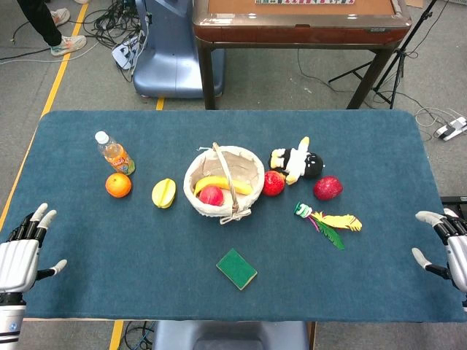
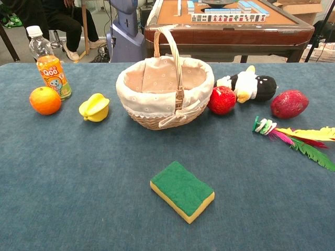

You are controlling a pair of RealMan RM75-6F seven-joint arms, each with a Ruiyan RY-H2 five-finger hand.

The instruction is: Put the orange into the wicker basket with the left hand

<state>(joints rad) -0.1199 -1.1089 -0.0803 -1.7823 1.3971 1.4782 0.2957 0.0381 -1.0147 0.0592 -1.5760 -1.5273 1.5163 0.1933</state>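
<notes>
The orange [image 1: 118, 185] [image 2: 45, 100] lies on the blue table at the left, just in front of a small juice bottle [image 1: 114, 153] [image 2: 49, 63]. The wicker basket [image 1: 248, 162] [image 2: 157, 117] with a cloth lining and upright handle stands mid-table; the head view shows a banana and a red fruit inside. My left hand [image 1: 20, 251] rests open at the table's near left corner, well short of the orange. At the near right edge, my right hand [image 1: 446, 244] is open too. The chest view shows neither hand.
A yellow starfruit [image 1: 163, 193] [image 2: 95, 107] lies between orange and basket. Right of the basket are a red apple [image 1: 273, 183], a penguin plush [image 1: 298, 162], a dark red fruit [image 1: 327, 188] and a feather shuttlecock [image 1: 328, 221]. A green sponge [image 1: 236, 268] [image 2: 182, 191] lies near the front.
</notes>
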